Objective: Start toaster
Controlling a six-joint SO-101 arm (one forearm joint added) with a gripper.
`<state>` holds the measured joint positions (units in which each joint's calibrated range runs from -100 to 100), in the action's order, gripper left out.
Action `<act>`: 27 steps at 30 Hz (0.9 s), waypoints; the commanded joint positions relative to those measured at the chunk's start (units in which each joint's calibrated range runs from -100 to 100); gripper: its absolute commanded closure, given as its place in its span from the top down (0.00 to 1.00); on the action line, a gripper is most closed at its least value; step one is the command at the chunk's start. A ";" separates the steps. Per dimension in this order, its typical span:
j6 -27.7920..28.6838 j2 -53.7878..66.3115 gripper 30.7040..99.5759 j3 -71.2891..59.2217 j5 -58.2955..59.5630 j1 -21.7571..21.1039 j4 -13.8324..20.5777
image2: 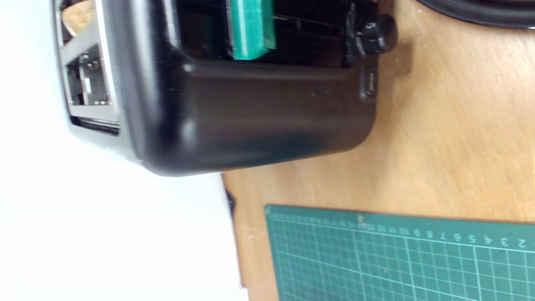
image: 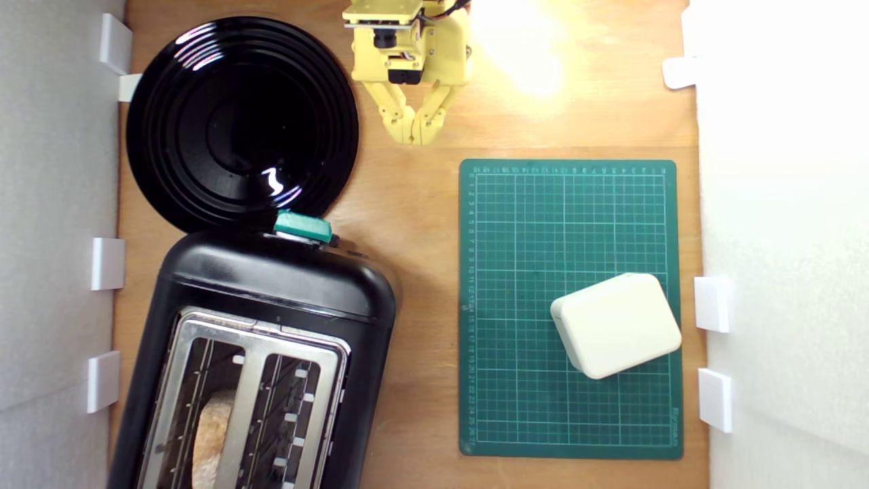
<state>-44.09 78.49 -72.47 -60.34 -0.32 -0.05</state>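
While the yellow gripper (image: 414, 132) hangs near the top of the exterior view with its fingers drawn together at the tips and holding nothing, the teal lever (image: 303, 226) lies below it and toward that view's left — apart, across bare wood. It juts from the near end of the toaster (image: 271, 299), beside the black plate (image: 170, 88). The toaster's long axis runs away from the arm toward the exterior view's bottom — slightly slanted, slots facing up.

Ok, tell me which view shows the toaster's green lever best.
The wrist view: the green lever shows close up near the top, in its slot on the toaster front. The exterior view shows only the lever's top edge from above, beside the black plate.
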 commanded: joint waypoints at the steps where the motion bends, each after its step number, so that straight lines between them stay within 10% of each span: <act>1: -2.60 -4.30 0.01 11.18 0.43 2.30 0.24; 27: -9.10 -30.11 0.01 47.99 0.85 21.35 -0.98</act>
<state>-53.62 50.73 -30.21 -60.34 18.93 -0.34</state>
